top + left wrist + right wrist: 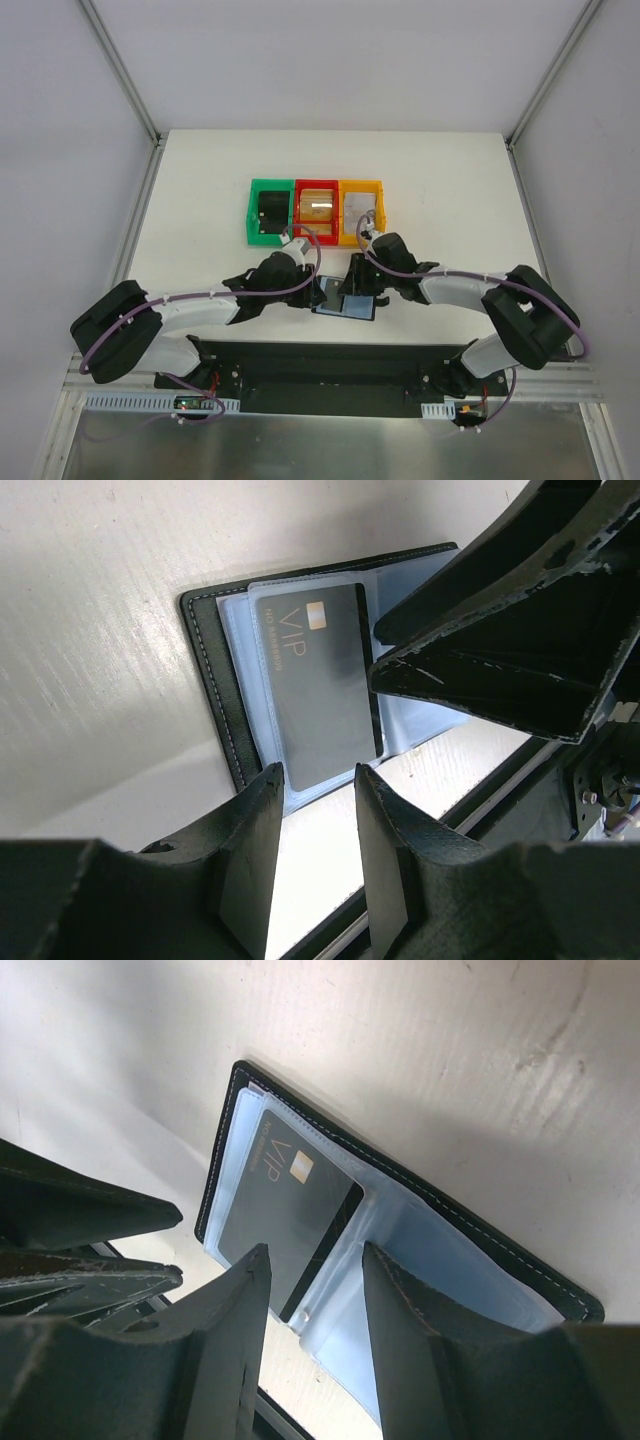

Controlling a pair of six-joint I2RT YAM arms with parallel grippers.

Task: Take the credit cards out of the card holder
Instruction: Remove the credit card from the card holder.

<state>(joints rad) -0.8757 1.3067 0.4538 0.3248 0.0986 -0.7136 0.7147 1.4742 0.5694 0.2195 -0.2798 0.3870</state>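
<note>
The card holder [352,305] lies open near the table's front edge, black-edged with bluish clear sleeves. It also shows in the left wrist view [215,680] and the right wrist view [440,1260]. A dark grey credit card [320,680] marked VIP with a gold chip sits inside one sleeve, and also shows in the right wrist view [285,1210]. My left gripper [312,780] is open and empty, just off the sleeve's near edge. My right gripper [315,1255] is open and empty, over the holder's fold. The two grippers [318,292] [356,282] hover close together above the holder.
Three bins stand in a row behind the holder: a green bin [257,190] with a chunky black object, a red bin [300,212] with a tan-gold card, and a yellow bin [377,190] with a pale card. The table's front edge and the arms' base rail are just in front of the holder.
</note>
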